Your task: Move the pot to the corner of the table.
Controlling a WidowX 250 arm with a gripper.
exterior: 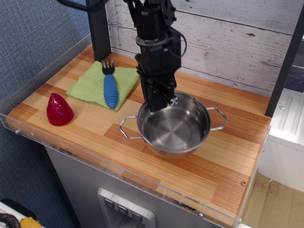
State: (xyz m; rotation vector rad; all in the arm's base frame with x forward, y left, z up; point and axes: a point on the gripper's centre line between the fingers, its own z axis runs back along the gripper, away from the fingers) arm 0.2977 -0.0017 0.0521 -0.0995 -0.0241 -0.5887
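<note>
The black robot gripper (159,102) pinches the far rim, at about 11 o'clock, of the shiny round steel pot (174,126). The pot seems lifted above the striped wooden table (142,156).

Shiny empty pot (173,128) mid-table (228,175), upright.

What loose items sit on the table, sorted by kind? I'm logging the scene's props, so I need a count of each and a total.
Pot, steel, gripper shut on its rim: 1
Cloth, green: 1
Fork, blue handle, lying on the cloth: 1
Red cone-shaped object: 1
Total: 4, all on the wooden table.
</note>
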